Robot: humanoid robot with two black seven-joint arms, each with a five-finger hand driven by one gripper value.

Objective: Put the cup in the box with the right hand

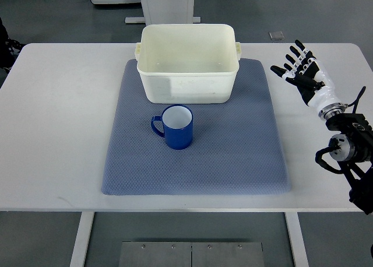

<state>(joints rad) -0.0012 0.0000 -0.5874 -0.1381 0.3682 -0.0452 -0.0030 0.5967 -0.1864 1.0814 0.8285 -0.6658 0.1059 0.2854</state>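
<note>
Blue ceramic cup with white inside (177,126) upright on grey-blue textured mat (250,156), just near of cream plastic rectangular box (187,85); not touching it. Handle points left, away from the working arm, so a grasp around the body from the right looks likelier than one at the handle. Box empty, open side up, at far edge of mat, handy for a short lift and drop. Mat centred on white desk (58,133), probably to stop sliding. Right robot hand (301,70) over right side of desk, fingers spread, holding nothing, well apart from cup. Approach not yet begun. Left arm barely seen, at upper left edge.
</note>
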